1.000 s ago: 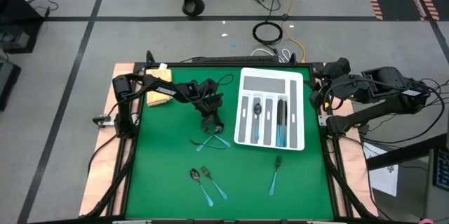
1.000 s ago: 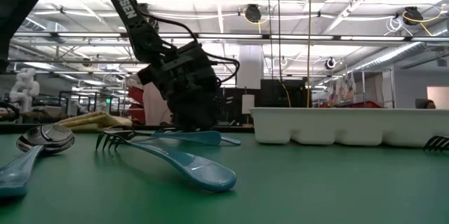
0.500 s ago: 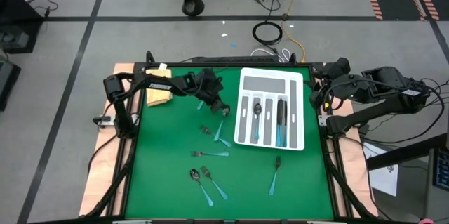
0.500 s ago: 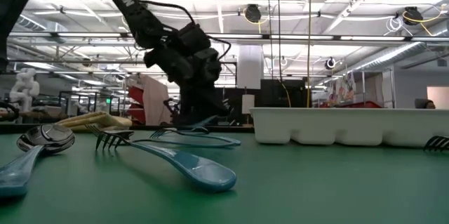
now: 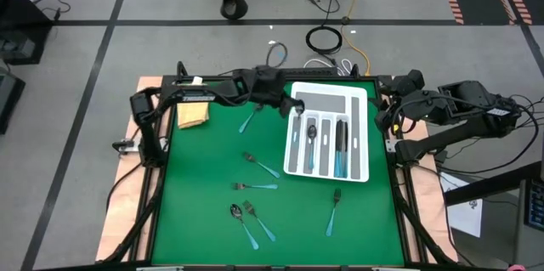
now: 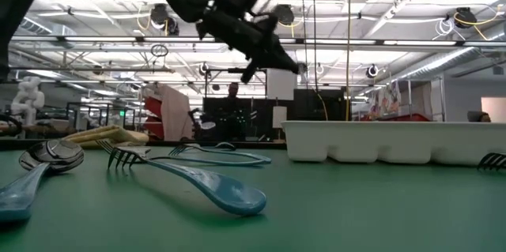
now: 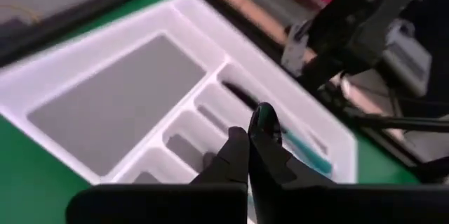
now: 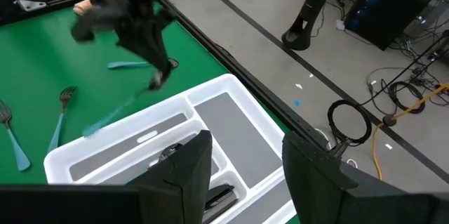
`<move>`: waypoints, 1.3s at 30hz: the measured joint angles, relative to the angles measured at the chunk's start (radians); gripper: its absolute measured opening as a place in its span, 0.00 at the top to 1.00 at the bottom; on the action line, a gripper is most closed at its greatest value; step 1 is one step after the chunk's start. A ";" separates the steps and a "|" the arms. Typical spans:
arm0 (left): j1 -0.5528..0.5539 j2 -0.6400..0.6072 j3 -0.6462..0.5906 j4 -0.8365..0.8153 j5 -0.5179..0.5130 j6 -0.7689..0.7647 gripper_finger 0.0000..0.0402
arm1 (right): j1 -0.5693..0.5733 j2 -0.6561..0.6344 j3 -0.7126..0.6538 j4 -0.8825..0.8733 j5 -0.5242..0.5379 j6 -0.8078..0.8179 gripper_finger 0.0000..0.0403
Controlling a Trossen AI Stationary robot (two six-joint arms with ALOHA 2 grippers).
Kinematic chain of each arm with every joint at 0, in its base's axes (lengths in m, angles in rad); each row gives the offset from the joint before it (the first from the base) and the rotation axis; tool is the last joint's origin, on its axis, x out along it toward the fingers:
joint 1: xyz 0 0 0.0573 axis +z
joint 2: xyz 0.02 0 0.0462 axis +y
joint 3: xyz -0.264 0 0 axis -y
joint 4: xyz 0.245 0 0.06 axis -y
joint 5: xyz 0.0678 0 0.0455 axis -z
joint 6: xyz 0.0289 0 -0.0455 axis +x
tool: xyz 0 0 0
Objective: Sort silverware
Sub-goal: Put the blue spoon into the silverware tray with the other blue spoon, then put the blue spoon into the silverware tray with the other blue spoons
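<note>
On the green table (image 5: 195,220), forks (image 5: 257,165) and a spoon (image 5: 235,211) lie well below the left gripper (image 5: 297,110), clamped on a teal-handled piece (image 8: 112,115) over the white tray (image 5: 361,139). Right gripper (image 8: 242,161) waits open, beside the tray.

Glossy white plastic tray (image 5: 359,135), matt green table mat (image 5: 204,211), shiny metal-headed, teal-handled silverware (image 5: 259,231).

Two dark, near-black jointed arms are seen. The left arm (image 5: 208,93) is slim, with bulkier joint housings and a thin black cable looped near its wrist. The right arm (image 5: 450,110) shows chunky rounded segments with black cabling alongside. The right gripper's fingers (image 8: 189,164) are flat, matte black and blunt-tipped.
</note>
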 joint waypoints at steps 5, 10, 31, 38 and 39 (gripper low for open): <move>-0.038 0.105 0.042 0.043 -0.048 -0.014 1.00 | 0.000 0.000 0.000 0.000 -0.001 -0.012 0.60; -0.073 0.200 0.077 0.110 -0.083 -0.058 1.00 | 0.000 0.000 0.000 0.000 -0.001 -0.012 0.60; -0.100 0.344 0.115 0.167 -0.038 -0.036 0.87 | 0.000 0.000 0.000 -0.002 -0.003 -0.016 0.60; -0.083 0.343 0.115 0.155 0.014 -0.006 0.74 | 0.000 0.000 0.000 -0.009 -0.006 -0.016 0.60; -0.078 0.341 0.120 0.155 0.038 -0.012 0.73 | 0.000 0.000 0.000 -0.013 -0.006 -0.016 0.60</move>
